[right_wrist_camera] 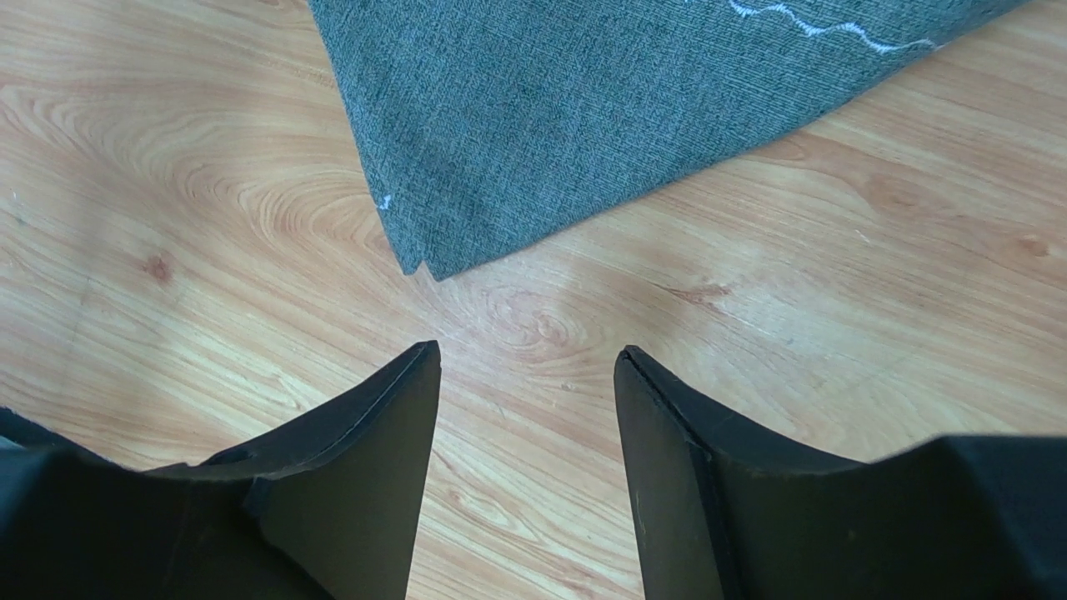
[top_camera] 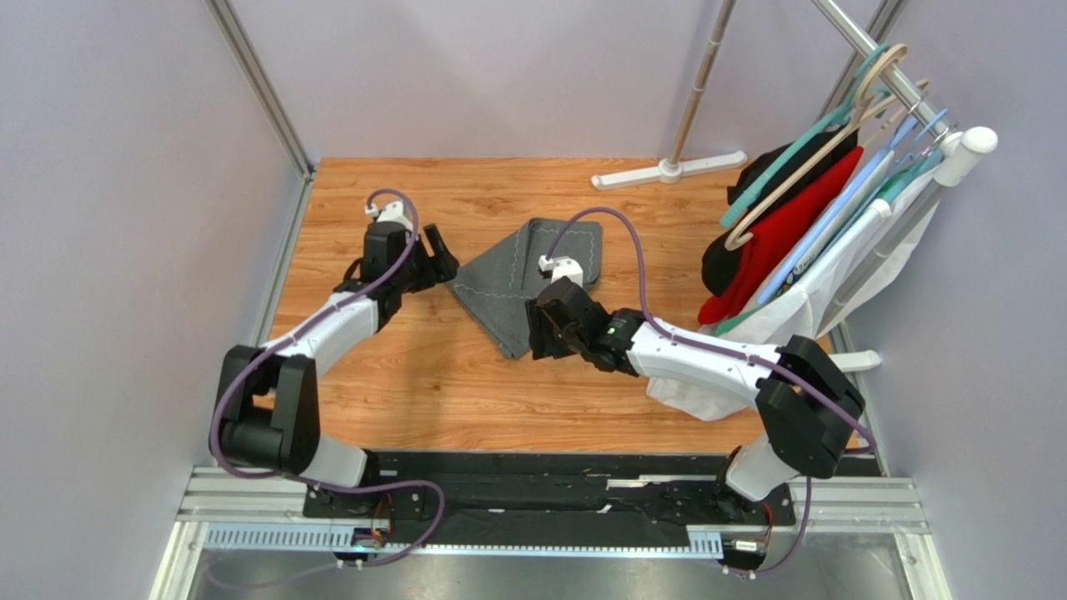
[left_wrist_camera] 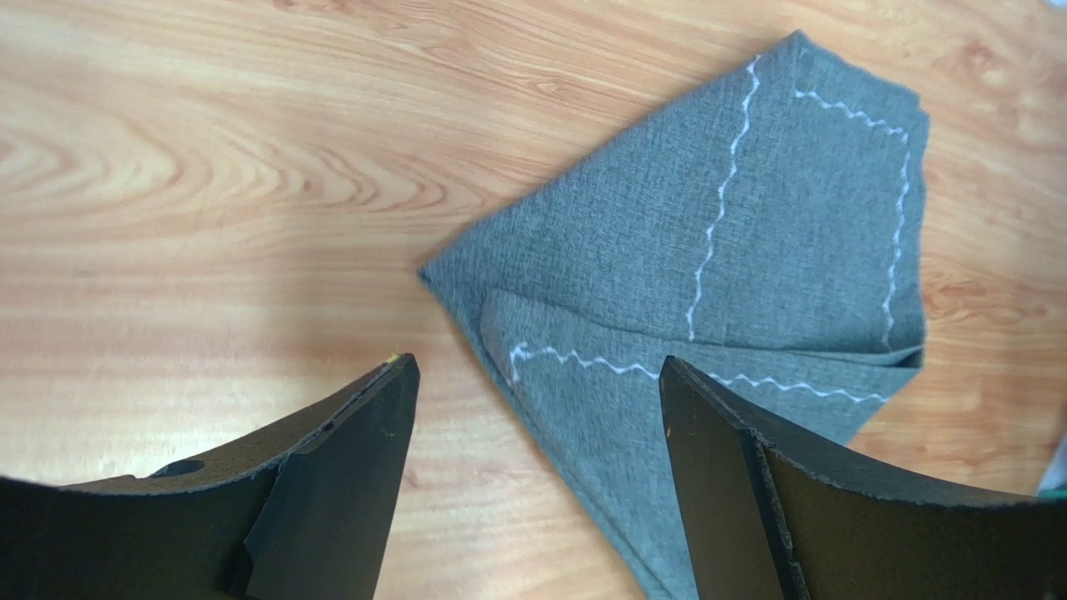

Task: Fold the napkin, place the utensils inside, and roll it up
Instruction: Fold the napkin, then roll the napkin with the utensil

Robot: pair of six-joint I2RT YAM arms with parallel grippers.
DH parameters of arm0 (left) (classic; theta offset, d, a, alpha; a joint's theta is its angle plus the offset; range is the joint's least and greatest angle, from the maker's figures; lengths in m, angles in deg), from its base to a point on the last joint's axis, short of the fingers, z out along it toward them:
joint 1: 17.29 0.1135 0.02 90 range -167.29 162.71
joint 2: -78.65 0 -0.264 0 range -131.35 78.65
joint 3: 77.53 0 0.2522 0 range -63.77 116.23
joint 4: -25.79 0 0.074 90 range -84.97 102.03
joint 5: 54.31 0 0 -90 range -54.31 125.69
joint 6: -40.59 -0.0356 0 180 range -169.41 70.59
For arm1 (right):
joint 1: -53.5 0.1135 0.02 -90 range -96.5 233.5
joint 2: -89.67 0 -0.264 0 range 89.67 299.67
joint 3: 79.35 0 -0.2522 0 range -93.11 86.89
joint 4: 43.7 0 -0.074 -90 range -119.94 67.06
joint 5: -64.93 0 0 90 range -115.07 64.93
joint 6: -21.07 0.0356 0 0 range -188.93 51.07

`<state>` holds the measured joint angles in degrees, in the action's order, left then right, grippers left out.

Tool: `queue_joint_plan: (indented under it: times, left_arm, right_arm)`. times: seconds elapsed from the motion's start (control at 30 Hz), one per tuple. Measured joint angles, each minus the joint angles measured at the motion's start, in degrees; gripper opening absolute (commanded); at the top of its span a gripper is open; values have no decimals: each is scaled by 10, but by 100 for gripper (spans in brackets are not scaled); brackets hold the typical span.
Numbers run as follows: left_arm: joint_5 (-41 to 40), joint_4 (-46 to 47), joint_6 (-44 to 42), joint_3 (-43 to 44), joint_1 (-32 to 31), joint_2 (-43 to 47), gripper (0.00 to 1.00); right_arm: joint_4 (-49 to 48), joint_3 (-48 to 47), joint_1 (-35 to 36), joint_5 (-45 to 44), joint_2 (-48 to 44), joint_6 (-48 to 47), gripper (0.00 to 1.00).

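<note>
While the dark grey napkin (top_camera: 532, 281) is lying folded into a rough triangle at centre of the top view, on the wooden table (top_camera: 413, 388), both arms are flanking it. Left gripper (top_camera: 438, 265) is sitting just beside the cloth's left corner, jaws apart, nothing btwn them. Left wrist view is showing a folded flap w/ pale zigzag stitching, centre-right. Right gripper (top_camera: 541, 335) is hovering near the lower tip, jaws also apart, empty. Right wrist view is showing that tip upper centre, clear of the fingers. Red & black garments (top_camera: 783, 231) are hanging at right.
</note>
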<state>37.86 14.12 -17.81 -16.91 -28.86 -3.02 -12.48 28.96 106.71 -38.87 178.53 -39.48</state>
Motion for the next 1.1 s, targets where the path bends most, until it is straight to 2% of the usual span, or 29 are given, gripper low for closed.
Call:
queue_joint_plan:
  times: [0.33,0.6,0.8,1.1]
  left_arm:
    - [93,1,-51,136,36,-179,80]
    - [157,3,-43,165,42,-253,80]
    - [183,6,-29,146,42,-254,80]
    - [201,50,12,10,40,-165,80]
  right_arm:
    - [-19,0,-13,5,52,59,59]
    - [-26,0,-53,22,75,79,62]
    - [-36,0,-71,39,77,86,63]
    - [-55,10,-104,64,77,82,63]
